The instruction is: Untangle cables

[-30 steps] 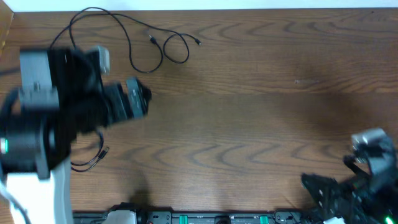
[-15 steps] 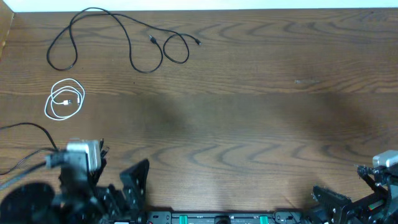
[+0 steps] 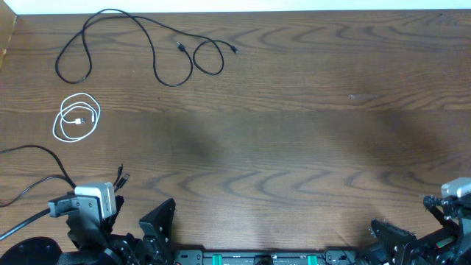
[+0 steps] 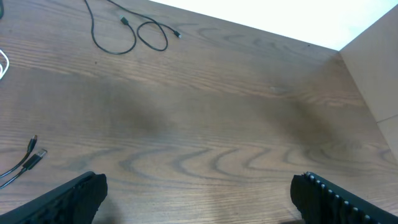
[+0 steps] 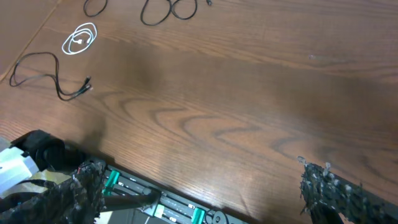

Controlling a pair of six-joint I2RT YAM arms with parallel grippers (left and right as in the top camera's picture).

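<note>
Three cables lie apart on the left of the worktop (image 3: 309,132), none crossing, so the untangling looks done to me.
From the left: the thin black cable (image 3: 121,177) ends its plugs just ahead-left of your left jaws (image 4: 199,180), its length trailing off left. The white cable (image 3: 81,120) is coiled beyond it, and the long black cable (image 3: 152,59) loops along the far edge. Your left arm is far nearer all three. Left jaws are wide and hold nothing. Right jaws (image 5: 199,168) are wide too, empty, well apart from every cable.
</note>
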